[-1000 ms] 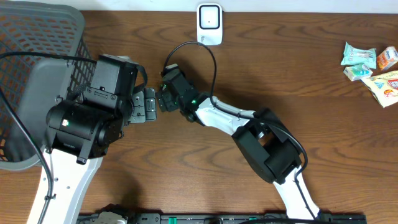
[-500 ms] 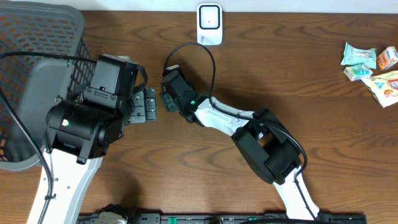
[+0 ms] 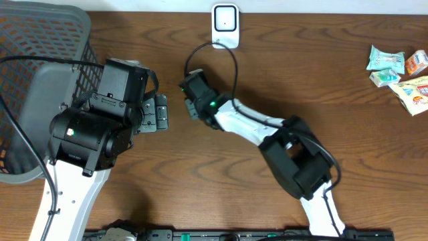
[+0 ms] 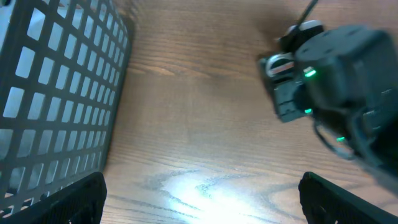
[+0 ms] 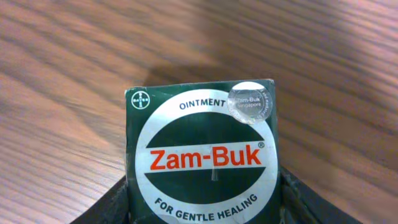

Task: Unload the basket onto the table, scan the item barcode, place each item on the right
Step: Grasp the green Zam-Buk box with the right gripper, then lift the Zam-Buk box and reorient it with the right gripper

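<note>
The Zam-Buk ointment box [image 5: 202, 146] is pinched by its two sides in the right gripper [image 5: 204, 200] and held on the wooden table [image 5: 74, 74], label toward the wrist camera. No barcode is shown on that face. Seen from overhead, the right gripper [image 3: 189, 102] is placed near the table's centre, at 3 o'clock of the left gripper [image 3: 159, 112] and apart from it. The left gripper's fingers are spread wide with nothing between them. The white scanner [image 3: 225, 27] is stood at 12 o'clock, with only a black cable [image 3: 232, 63] arching between it and the box. A mesh basket [image 3: 47, 40] is seen at 9 o'clock and snack packets [image 3: 398, 70] at 2 o'clock.
</note>
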